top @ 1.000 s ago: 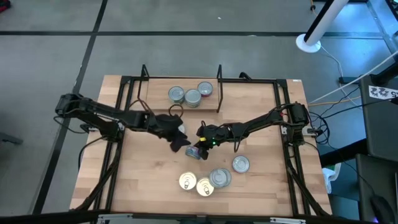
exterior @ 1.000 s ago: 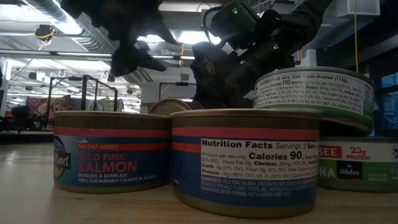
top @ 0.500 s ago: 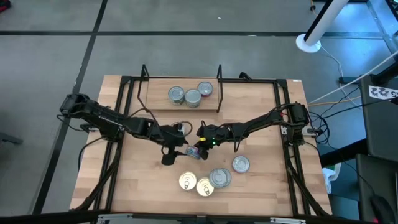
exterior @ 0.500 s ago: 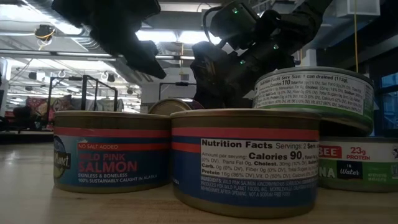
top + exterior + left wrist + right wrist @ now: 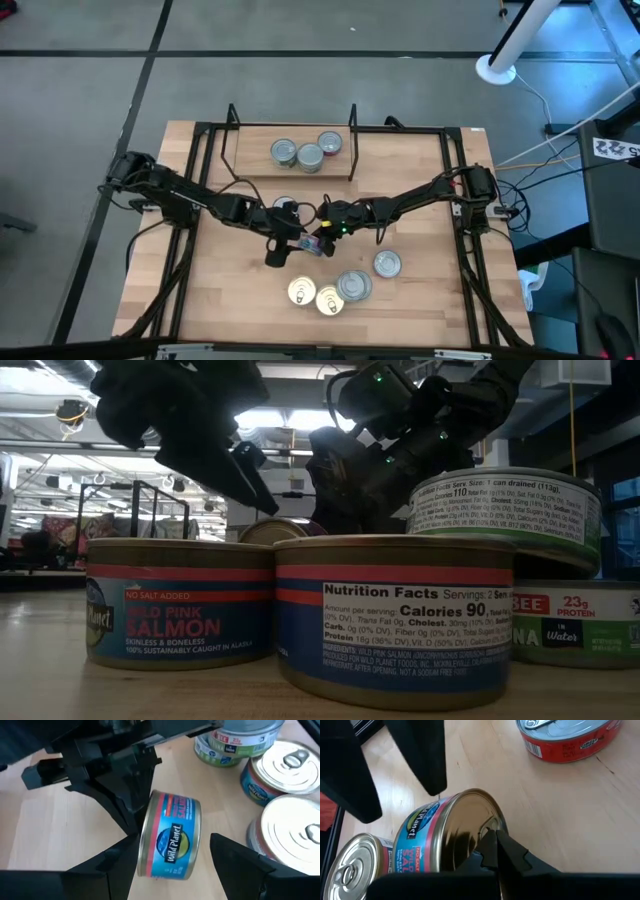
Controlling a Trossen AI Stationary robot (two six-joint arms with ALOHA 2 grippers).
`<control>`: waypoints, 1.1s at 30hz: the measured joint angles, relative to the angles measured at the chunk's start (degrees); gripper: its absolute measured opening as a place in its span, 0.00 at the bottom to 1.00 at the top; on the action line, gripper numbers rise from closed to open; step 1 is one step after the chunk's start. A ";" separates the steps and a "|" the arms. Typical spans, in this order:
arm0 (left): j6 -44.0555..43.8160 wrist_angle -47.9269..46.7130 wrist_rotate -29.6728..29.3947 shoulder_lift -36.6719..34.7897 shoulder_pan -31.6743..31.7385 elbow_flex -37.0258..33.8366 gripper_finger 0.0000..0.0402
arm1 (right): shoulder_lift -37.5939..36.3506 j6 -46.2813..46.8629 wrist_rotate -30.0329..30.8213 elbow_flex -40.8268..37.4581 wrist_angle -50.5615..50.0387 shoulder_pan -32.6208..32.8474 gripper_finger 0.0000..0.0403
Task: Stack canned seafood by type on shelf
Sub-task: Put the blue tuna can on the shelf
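While tipped on edge mid-tabletop, Wild Planet salmon tin sits between spread left end effector; right end effector pressed together, touching it.

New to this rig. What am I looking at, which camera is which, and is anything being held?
Two dark robot arms work at a wooden table. One picture looks straight down, one sits at table height, and one rides on each wrist. Three cans stand on the small shelf at the back; more cluster near the front edge. In the middle a blue Wild Planet salmon can sits tipped on its edge. The left gripper is open with a finger on each side of it, not yet gripping. The right gripper is shut, its tips against the can's gold end. A red can lies beyond.
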 joint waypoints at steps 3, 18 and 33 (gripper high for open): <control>-0.72 0.27 -0.04 0.00 0.14 0.00 0.60 | 0.00 0.00 0.00 0.00 0.02 0.00 0.00; -9.44 3.08 -1.44 -0.04 0.61 0.00 0.60 | 0.01 0.00 0.00 0.00 0.00 0.00 0.00; -4.45 3.06 -1.62 -0.04 -0.13 0.00 0.60 | 0.02 0.00 -0.01 0.00 0.00 0.00 0.00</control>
